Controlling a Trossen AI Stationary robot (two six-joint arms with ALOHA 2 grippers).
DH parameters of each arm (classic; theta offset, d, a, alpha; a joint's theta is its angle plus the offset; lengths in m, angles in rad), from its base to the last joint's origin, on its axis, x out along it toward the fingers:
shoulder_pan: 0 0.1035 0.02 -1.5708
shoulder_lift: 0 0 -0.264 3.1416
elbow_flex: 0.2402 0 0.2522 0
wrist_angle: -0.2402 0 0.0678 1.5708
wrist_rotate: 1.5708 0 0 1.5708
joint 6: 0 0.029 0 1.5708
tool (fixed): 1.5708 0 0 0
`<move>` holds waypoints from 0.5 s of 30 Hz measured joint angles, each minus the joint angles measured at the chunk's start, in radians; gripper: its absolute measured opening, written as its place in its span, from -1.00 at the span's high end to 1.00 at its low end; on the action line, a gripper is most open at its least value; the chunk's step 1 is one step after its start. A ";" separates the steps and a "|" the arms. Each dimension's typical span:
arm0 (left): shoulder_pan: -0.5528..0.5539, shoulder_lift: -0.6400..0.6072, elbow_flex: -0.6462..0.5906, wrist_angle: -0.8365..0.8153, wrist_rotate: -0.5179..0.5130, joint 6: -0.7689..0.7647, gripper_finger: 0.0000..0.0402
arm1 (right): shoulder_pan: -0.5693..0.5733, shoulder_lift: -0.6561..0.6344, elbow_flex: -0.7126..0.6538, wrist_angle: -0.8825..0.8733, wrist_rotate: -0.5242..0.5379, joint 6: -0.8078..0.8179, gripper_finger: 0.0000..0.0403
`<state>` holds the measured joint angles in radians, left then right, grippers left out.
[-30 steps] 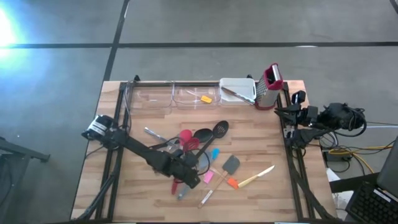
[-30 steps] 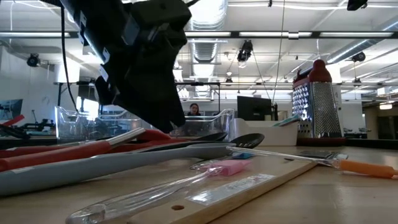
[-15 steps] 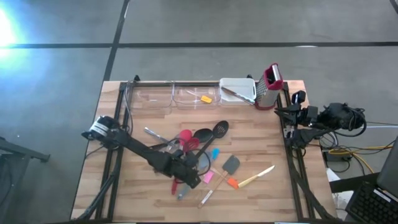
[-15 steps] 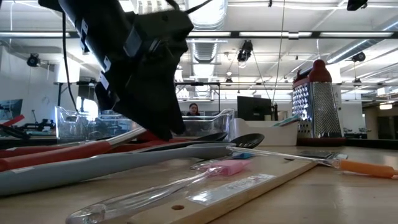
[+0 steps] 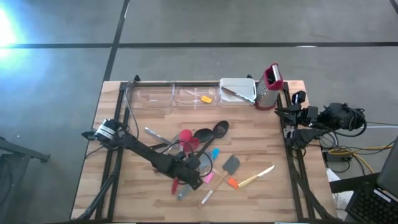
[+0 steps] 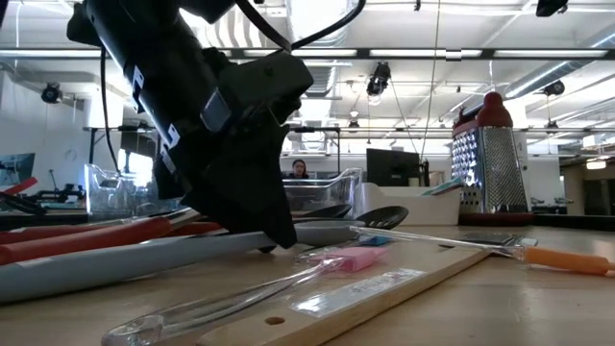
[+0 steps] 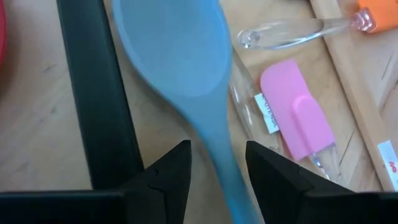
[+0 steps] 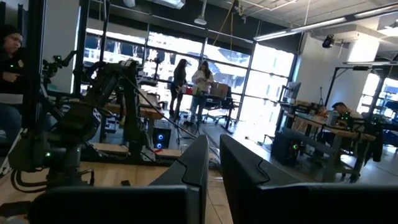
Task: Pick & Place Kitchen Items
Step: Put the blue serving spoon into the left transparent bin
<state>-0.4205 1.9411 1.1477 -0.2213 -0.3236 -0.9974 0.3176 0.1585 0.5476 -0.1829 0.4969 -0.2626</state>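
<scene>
Now lowered onto the near-centre utensil pile, left gripper [image 7: 214, 165] fingers parted astride the light-blue silicone spoon's [image 7: 180, 62] handle, not yet clenched, poised to grasp; right gripper [image 8: 213, 163] closed, idle far right.

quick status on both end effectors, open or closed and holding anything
Left end effector: open, fingers either side of the blue spoon handle, not closed on it.
Right end effector: closed, holding nothing, parked just inside the table's right edge.

floor [image 5: 249, 22]: grey concrete | windows [image 8: 168, 59]: large, bright | ceiling [image 6: 423, 29]: exposed ducts, strip lights | desks [image 8: 311, 134]: cluttered
</scene>
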 joint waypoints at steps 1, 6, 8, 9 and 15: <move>0.001 0.003 0.000 0.004 0.000 0.000 0.20 | 0.000 0.000 0.000 0.000 0.000 0.000 0.83; 0.002 0.000 0.001 0.010 -0.014 0.009 0.29 | 0.000 0.000 0.000 0.000 0.000 0.000 0.83; 0.002 -0.001 0.006 0.003 -0.018 0.022 0.39 | 0.000 0.000 0.000 0.000 0.000 0.000 0.83; 0.002 -0.001 0.008 0.000 -0.018 0.025 0.46 | 0.000 0.000 0.000 0.000 0.000 0.000 0.83; 0.003 -0.001 0.011 0.004 -0.018 0.035 0.77 | 0.000 0.000 0.000 0.000 0.000 0.000 0.83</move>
<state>-0.4179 1.9396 1.1584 -0.2168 -0.3416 -0.9627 0.3176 0.1585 0.5476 -0.1829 0.4973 -0.2623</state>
